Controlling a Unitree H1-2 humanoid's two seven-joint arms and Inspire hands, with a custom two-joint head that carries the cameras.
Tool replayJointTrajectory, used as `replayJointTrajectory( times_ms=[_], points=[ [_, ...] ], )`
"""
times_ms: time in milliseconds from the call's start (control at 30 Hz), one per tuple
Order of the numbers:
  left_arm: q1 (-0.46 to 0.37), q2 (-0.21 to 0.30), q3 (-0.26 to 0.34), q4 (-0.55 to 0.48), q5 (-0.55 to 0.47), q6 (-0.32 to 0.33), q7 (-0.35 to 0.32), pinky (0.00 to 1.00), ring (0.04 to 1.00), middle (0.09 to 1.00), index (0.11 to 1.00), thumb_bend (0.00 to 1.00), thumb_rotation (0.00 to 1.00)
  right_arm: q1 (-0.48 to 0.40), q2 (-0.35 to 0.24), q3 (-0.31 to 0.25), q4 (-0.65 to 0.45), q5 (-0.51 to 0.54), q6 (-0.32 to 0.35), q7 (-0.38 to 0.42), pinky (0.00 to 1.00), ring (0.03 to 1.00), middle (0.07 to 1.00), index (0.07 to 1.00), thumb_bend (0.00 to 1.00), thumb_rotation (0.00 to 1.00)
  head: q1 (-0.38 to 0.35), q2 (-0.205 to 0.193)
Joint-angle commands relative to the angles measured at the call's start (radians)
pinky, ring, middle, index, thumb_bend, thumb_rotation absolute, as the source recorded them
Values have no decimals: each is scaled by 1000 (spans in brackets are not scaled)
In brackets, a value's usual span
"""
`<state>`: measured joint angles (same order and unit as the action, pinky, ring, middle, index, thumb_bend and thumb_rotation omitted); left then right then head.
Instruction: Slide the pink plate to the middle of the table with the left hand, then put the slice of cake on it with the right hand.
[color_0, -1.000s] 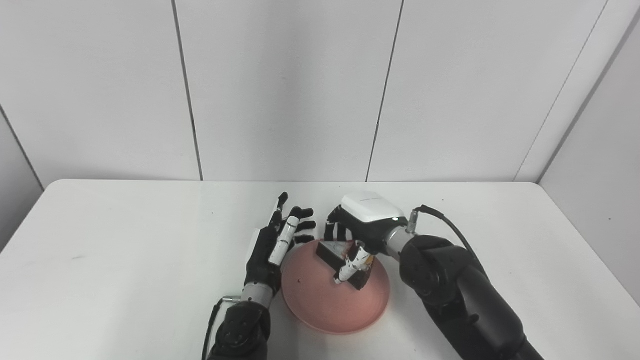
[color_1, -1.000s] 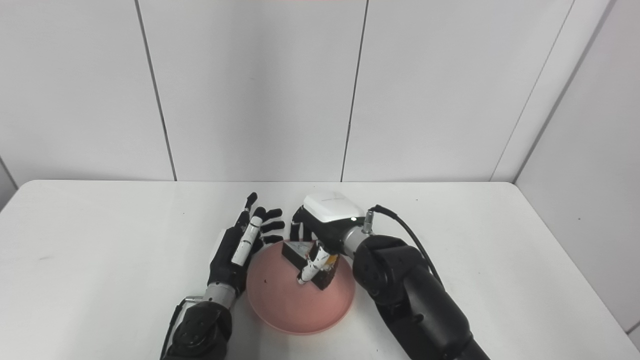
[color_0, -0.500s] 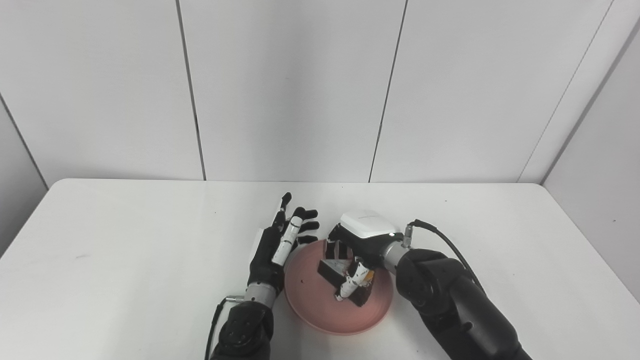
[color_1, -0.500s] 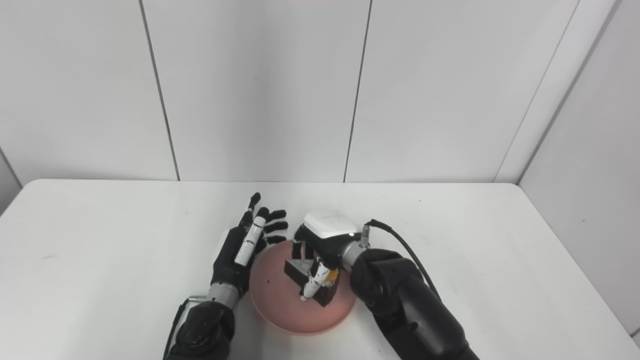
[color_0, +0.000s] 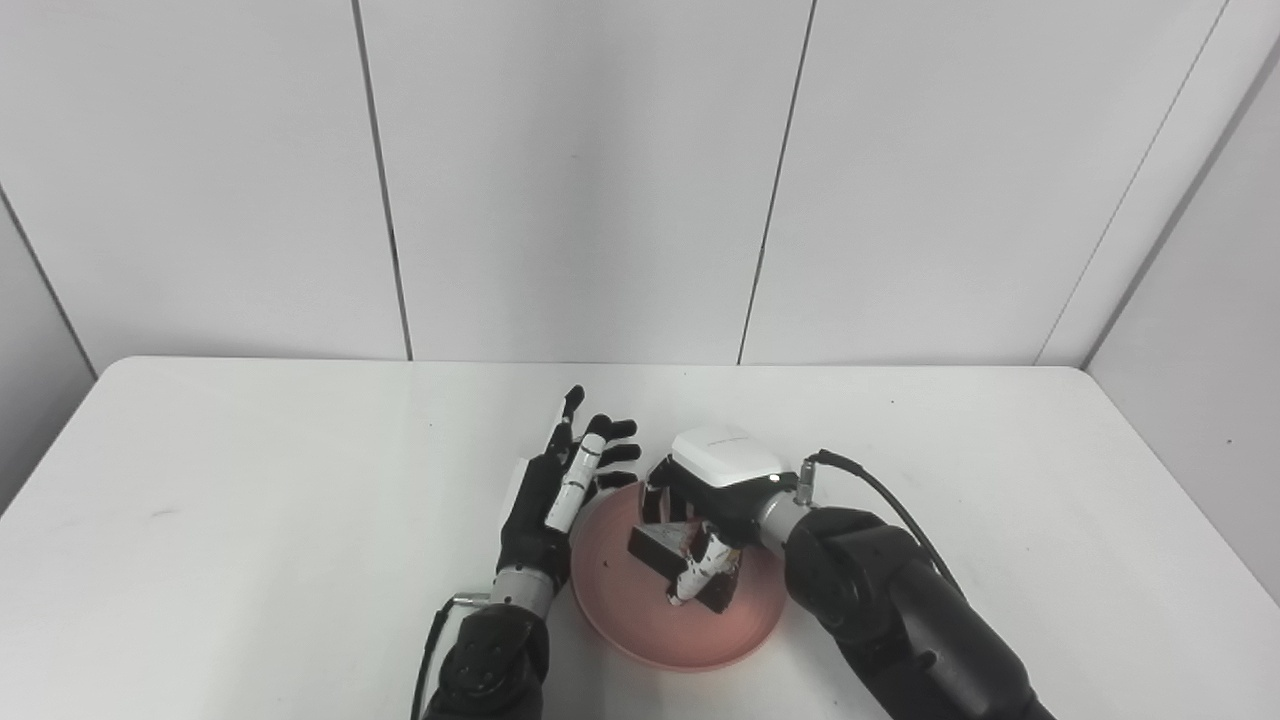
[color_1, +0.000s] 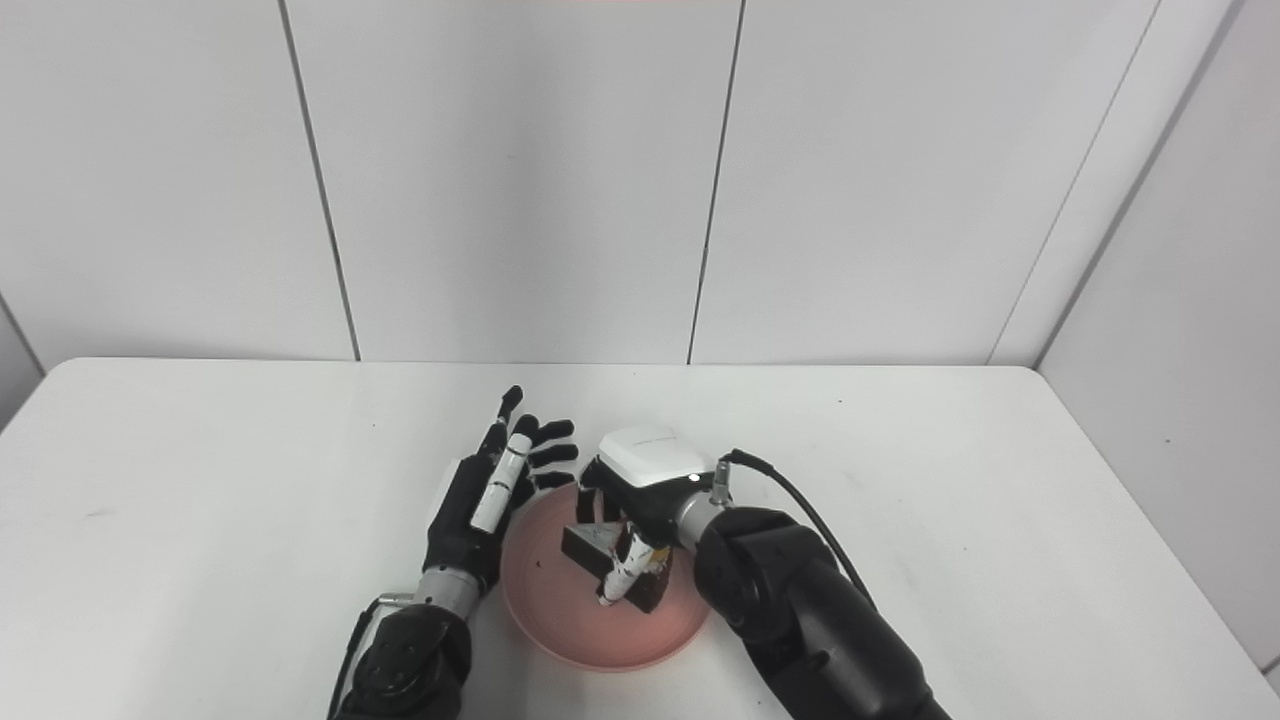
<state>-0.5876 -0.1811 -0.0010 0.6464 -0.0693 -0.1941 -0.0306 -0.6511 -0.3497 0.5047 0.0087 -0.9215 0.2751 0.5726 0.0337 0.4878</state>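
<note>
The pink plate (color_0: 620, 610) lies on the white table near its front middle. A dark slice of cake (color_0: 680, 562) with a pale top is over the plate's middle, and my right hand (color_0: 715, 490) is shut on it, thumb in front and fingers behind. Whether the slice rests on the plate or hangs just above it I cannot tell. My left hand (color_0: 560, 485) is open at the plate's left rim, fingers spread and pointing away from me, holding nothing. In the right eye view the slice of cake (color_1: 608, 560) sits over the plate (color_1: 550, 620) the same way.
The white table (color_0: 250, 520) runs out to both sides and back to the grey panelled wall. A black cable (color_0: 880, 490) loops from my right wrist over the table to the right of the plate.
My right hand has come down with the cake, over the plate's middle. The left hand has stayed by the left rim.
</note>
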Motion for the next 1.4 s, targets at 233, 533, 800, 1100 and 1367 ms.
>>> replayJointTrajectory(
  times_ms=[233,533,800,1100,1367],
  points=[
    [68,12,1,-51,-22,116,-32,595,708,766,1000,691,781,71,-23,-89,-111,75,-94,-116,526,646,697,706,901,873,25,10],
    [114,46,5,-162,-5,171,-15,644,747,785,1000,701,750,156,37,-234,-96,313,-246,-299,491,621,697,714,818,863,72,19],
    [216,104,23,-363,40,217,17,722,838,865,1000,619,755,207,149,-416,233,555,-712,-678,492,597,676,677,767,809,72,28],
    [208,131,15,-385,85,154,61,810,868,903,980,744,772,158,276,-628,547,1064,-743,-598,635,686,729,759,800,926,67,7],
    [202,129,22,-373,125,152,112,865,903,935,961,763,778,144,310,-677,608,1179,-712,-552,700,760,803,787,750,976,69,7]
  ],
)
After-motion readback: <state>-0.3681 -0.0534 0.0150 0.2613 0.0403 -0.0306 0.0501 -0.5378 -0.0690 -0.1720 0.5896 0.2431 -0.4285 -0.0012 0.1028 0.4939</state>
